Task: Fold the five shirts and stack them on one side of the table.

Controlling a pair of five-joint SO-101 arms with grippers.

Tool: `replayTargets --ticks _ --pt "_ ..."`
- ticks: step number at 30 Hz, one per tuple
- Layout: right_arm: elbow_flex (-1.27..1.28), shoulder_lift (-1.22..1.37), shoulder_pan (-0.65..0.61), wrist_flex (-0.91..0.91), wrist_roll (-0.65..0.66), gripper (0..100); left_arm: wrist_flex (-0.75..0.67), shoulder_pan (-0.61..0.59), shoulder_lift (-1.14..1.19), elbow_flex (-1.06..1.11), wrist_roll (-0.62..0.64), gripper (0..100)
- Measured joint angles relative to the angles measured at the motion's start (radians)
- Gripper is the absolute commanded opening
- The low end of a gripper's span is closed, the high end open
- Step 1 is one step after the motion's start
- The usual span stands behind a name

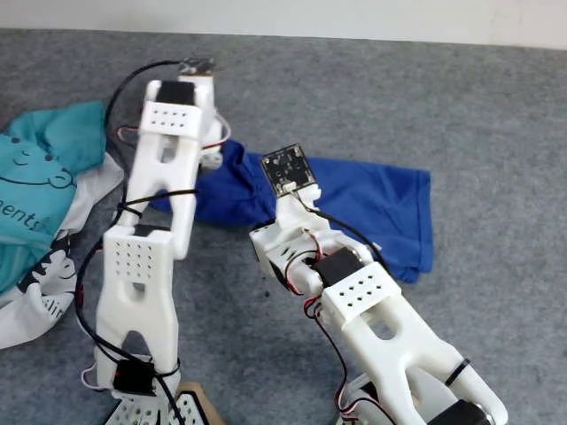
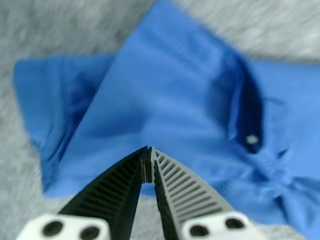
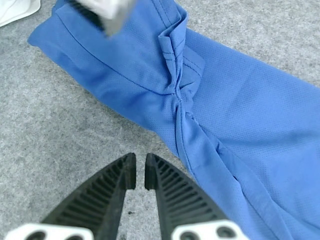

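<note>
A blue shirt lies rumpled across the middle of the grey table, twisted near its collar. My left gripper is shut above the shirt's left part; I cannot see cloth between its tips. From above it sits at the shirt's left end, and it also shows in the right wrist view, over the shirt's corner. My right gripper hangs over bare table just off the near edge of the shirt. Its fingers are almost together with nothing between them.
A teal shirt with a printed drawing lies heaped on a white shirt at the table's left edge. Grey table spreads to the right of and behind the blue shirt.
</note>
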Motion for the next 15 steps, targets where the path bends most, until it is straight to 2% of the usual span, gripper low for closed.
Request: replayTargets --ticks 7,11,15 --pt "0.000 0.000 0.000 0.000 0.000 5.0 0.006 -0.041 0.000 0.074 -0.025 1" --pt "0.000 0.000 0.000 0.000 0.000 4.9 0.000 -0.043 -0.064 0.206 -0.029 1" --pt "0.000 0.000 0.000 0.000 0.000 4.8 -0.157 -0.043 -0.242 0.486 -0.048 1"
